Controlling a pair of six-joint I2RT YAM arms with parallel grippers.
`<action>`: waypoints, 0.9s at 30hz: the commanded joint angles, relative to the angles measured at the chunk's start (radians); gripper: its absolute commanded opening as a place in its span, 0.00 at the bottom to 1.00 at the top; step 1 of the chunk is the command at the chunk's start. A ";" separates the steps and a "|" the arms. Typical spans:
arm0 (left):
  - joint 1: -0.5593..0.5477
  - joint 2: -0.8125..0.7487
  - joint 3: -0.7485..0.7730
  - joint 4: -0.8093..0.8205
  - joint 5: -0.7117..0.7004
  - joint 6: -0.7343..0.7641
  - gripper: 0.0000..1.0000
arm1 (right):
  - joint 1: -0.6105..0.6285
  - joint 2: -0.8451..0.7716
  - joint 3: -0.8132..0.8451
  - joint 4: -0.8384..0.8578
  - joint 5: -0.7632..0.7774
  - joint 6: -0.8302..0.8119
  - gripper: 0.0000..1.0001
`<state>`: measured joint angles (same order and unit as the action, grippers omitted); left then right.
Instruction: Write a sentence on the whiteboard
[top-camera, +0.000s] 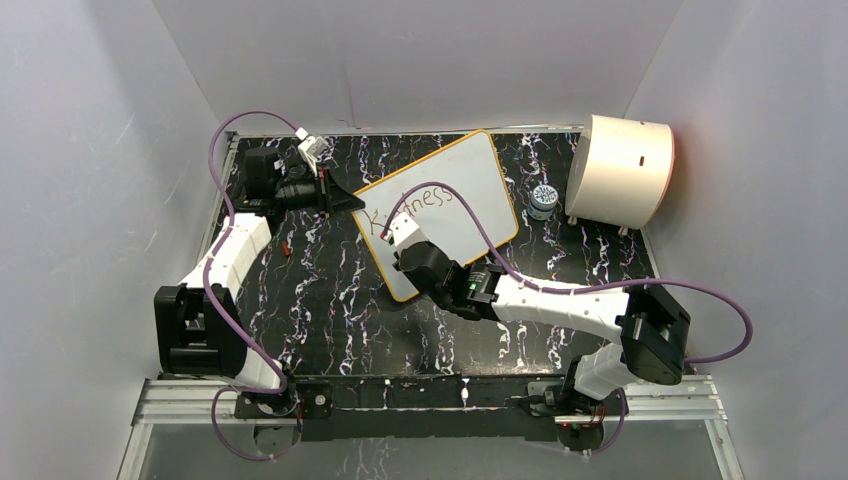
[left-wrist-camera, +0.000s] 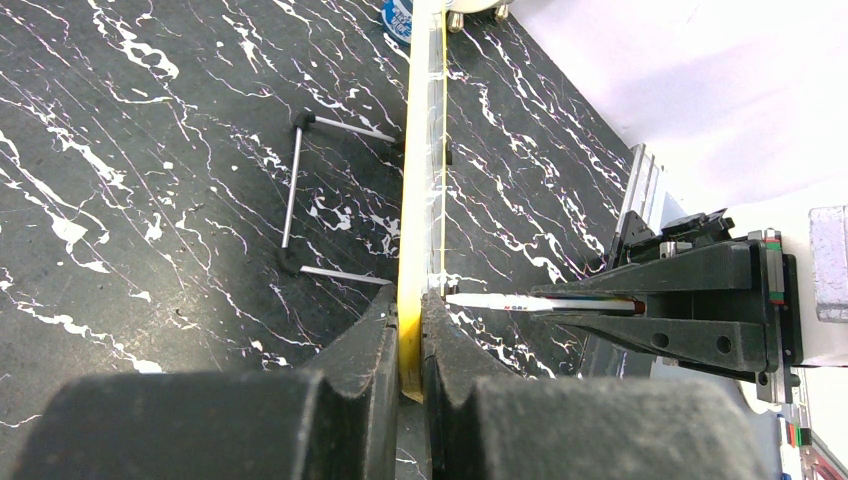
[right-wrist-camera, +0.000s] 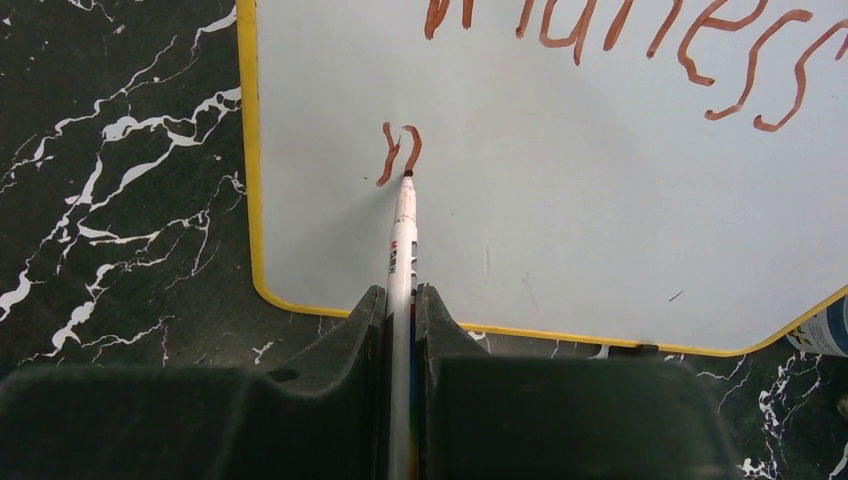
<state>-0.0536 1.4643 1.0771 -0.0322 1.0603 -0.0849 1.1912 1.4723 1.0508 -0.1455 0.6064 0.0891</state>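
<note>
The whiteboard (top-camera: 470, 185) stands tilted on the black marbled mat, its orange-yellow rim (left-wrist-camera: 412, 240) seen edge-on in the left wrist view. My left gripper (left-wrist-camera: 408, 312) is shut on the board's left edge (top-camera: 360, 206). My right gripper (right-wrist-camera: 401, 296) is shut on a white marker (right-wrist-camera: 403, 240), whose tip touches the board's lower left area. The sentence shows as dark red lettering: "Kindness" (right-wrist-camera: 620, 35) on the upper line and two short strokes (right-wrist-camera: 398, 152) beginning a lower line. The marker (left-wrist-camera: 540, 301) also shows beside the board in the left wrist view.
A cream half-cylinder drum (top-camera: 620, 170) stands at the back right, with a small blue-and-white jar (top-camera: 543, 200) beside it. A wire stand (left-wrist-camera: 295, 190) sits behind the board. A small red piece (top-camera: 287, 247) lies on the mat near the left arm. Grey walls close in the table.
</note>
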 joint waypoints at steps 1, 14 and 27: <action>-0.040 0.031 -0.034 -0.124 -0.032 0.080 0.00 | -0.013 -0.027 0.014 0.096 0.038 -0.013 0.00; -0.040 0.031 -0.034 -0.124 -0.028 0.080 0.00 | -0.020 -0.024 0.022 0.129 0.052 -0.026 0.00; -0.040 0.036 -0.034 -0.124 -0.028 0.079 0.00 | -0.029 -0.030 0.020 0.137 0.064 -0.025 0.00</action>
<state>-0.0536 1.4647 1.0771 -0.0322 1.0584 -0.0849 1.1839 1.4704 1.0508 -0.0929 0.6296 0.0719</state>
